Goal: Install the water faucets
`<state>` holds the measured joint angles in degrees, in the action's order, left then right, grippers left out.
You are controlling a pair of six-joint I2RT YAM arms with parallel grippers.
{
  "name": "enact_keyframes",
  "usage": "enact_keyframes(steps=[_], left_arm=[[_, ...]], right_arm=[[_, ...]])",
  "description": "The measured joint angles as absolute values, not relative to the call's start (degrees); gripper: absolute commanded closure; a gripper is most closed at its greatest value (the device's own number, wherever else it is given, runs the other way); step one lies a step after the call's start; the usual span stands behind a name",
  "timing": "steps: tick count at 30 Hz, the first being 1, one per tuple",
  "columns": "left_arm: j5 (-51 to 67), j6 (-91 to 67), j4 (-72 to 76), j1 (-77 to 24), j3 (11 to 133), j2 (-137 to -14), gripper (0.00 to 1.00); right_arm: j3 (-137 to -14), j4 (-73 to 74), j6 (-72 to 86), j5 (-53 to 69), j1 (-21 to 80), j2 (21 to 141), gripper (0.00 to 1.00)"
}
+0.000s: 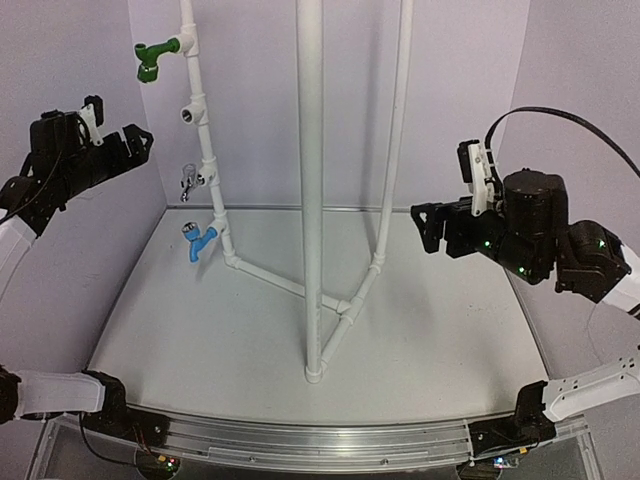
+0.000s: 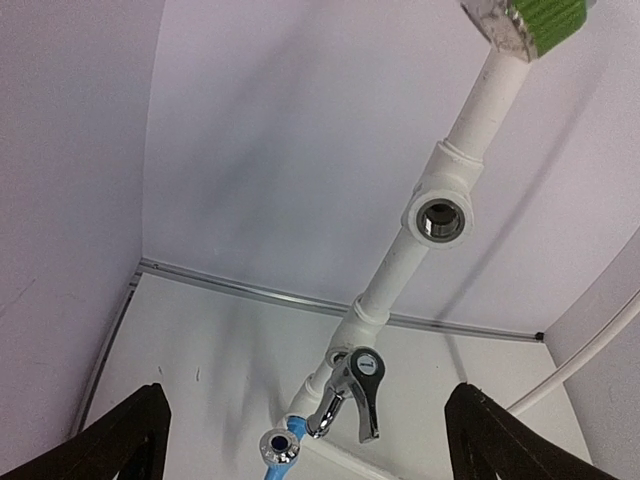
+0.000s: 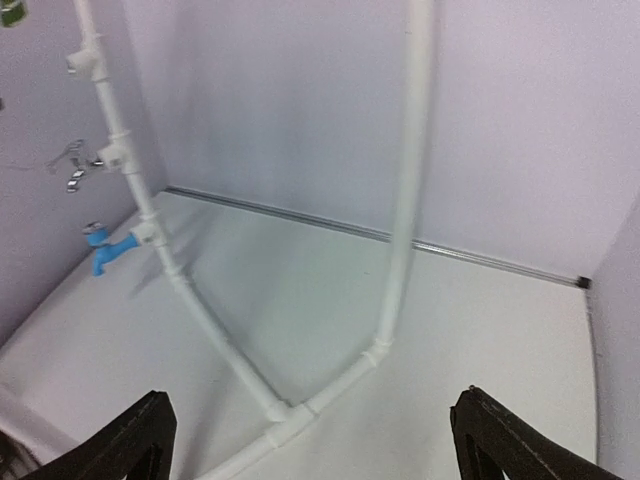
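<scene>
blue faucet [image 1: 198, 240]: plastic, mounted lowest on the white pipe [image 1: 205, 150], sticks out on its left, spout down
chrome faucet [image 1: 190, 181]: shiny, I see it just above blue, same pipe side
green faucet [image 1: 152, 60]: pipe top, spout down

Left wrist cam chops the green faucet [image 2: 530, 20] at the top edge and the blue faucet [image 2: 278, 452] at the bottom, while in the right wrist view the chrome faucet [image 3: 72, 170] is just a blurry smudge.

One green faucet [image 1: 152, 60], one chrome faucet [image 1: 190, 181], one blue faucet [image 1: 200, 241] — three in all
</scene>
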<state>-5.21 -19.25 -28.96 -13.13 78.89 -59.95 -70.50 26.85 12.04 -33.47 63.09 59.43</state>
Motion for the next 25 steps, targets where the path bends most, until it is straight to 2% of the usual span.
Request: enact_keyframes(steps=[4,10,25], left_arm=[[-8.2,-18.5,-28.0,-13.1,78.6,-57.1,0.0],[-11.4,-17.3,-27.2,-13.1,78.2,-53.9,0.0],[-11.7,-16.2,-27.6,-13.1,78.3,-53.9,0.0]], right_arm=[[-71.8,29.9,13.0,-43.3,63.0,59.9,0.02],[-76.5,30.5,13.3,-50.3,63.0,60.3,0.02],[-77.2,30.6,14.9,-52.7,63.0,60.8,0.02]])
